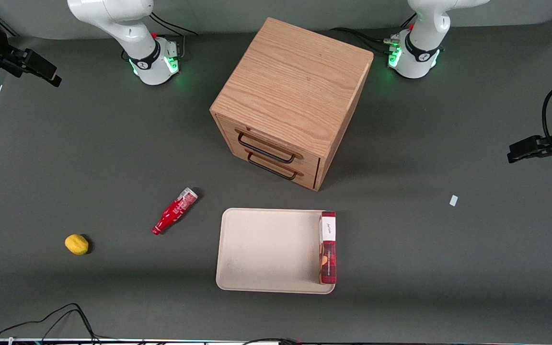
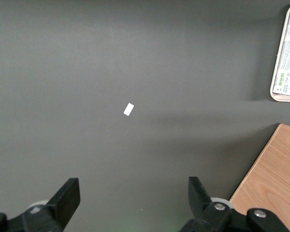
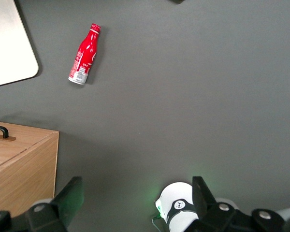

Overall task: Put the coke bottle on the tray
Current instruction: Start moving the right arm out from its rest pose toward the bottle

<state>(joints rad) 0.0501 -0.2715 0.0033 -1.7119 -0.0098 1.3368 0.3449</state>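
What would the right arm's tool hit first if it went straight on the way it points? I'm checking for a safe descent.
Probably bare table. The tool, open, points down at dark tabletop. The coke bottle lies off to one side, nearer the tray. Depth is unclear.

coke bottle white lettering unreadable, plaid box label illegible

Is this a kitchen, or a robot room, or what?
Probably a robot lab. White robot arm bases are bolted to a dark grey table, and props are laid out: a small red coke bottle, a beige tray, a wooden drawer cabinet. The open black gripper hangs high above the table.
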